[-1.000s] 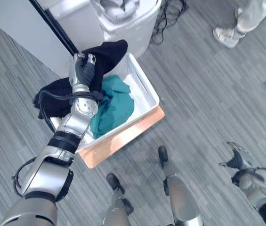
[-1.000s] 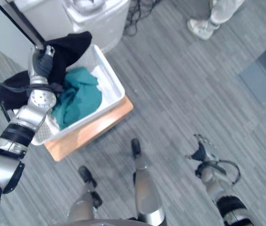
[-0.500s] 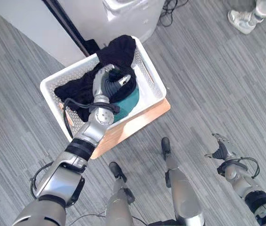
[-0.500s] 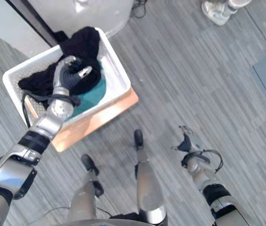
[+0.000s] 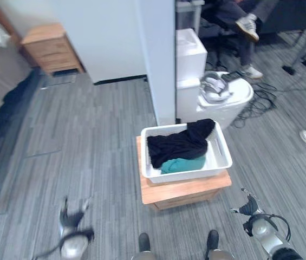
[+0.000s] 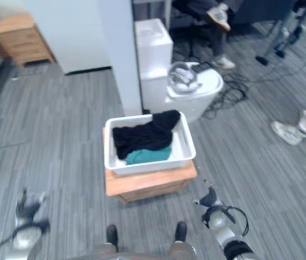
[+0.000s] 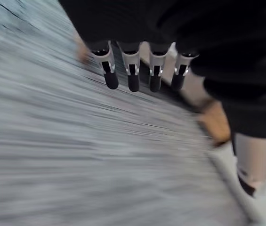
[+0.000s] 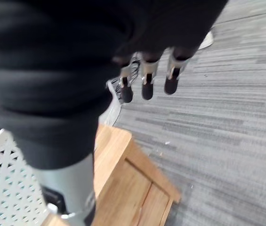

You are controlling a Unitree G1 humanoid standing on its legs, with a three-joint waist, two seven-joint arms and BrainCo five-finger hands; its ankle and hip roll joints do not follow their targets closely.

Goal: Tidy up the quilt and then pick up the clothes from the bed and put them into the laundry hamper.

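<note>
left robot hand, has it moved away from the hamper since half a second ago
Yes. The left robot hand was over the black garment in the white hamper; now it hangs low, well left of it.

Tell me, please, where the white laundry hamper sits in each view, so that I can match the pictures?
Left eye view: the white laundry hamper is right of centre, clothes inside.
Right eye view: it is at the centre.
Right wrist view: its lattice wall is in one corner, past the arm.
Left wrist view: too blurred to tell.
Shared landmark: the wooden stand under the hamper, also in the right eye and right wrist views.
</note>
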